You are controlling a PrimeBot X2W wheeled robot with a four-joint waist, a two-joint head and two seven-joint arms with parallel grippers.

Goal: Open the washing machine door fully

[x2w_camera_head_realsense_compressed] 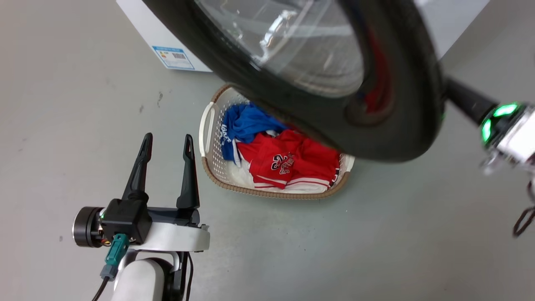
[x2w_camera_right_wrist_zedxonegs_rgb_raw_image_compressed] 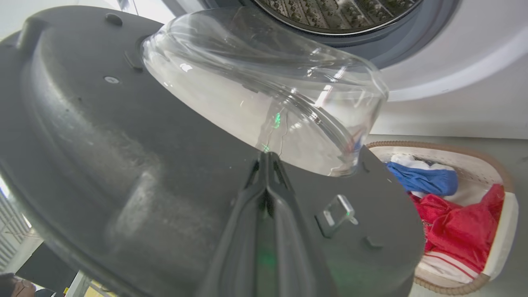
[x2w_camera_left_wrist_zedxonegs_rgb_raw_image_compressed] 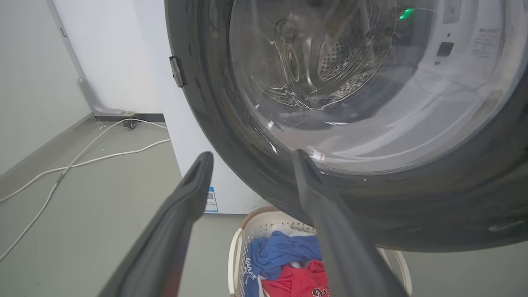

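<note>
"Is it fully open?"
"Partway, I'd say. The washing machine door (x2w_camera_head_realsense_compressed: 401, 104) stands swung out above the laundry basket (x2w_camera_head_realsense_compressed: 271, 193). The right pincer (x2w_camera_right_wrist_zedxonegs_rgb_raw_image_compressed: 266, 161) is closed, its tip against the door's inner face. The left pincer (x2w_camera_head_realsense_compressed: 167, 140) is spread, empty."

Basket (x2w_camera_head_realsense_compressed: 271, 193) sat on the grey floor (x2w_camera_head_realsense_compressed: 376, 234), close in front of the washer (x2w_camera_head_realsense_compressed: 138, 21). Inside: blue shirt (x2w_camera_head_realsense_compressed: 246, 123), red jersey (x2w_camera_head_realsense_compressed: 288, 161) touching it, some white cloth (x2w_camera_right_wrist_zedxonegs_rgb_raw_image_compressed: 404, 159). Blue-bordered sticker (x2w_camera_head_realsense_compressed: 173, 57) low on washer panel. White cables (x2w_camera_left_wrist_zedxonegs_rgb_raw_image_compressed: 103, 156) ran across floor toward the wall.
</note>
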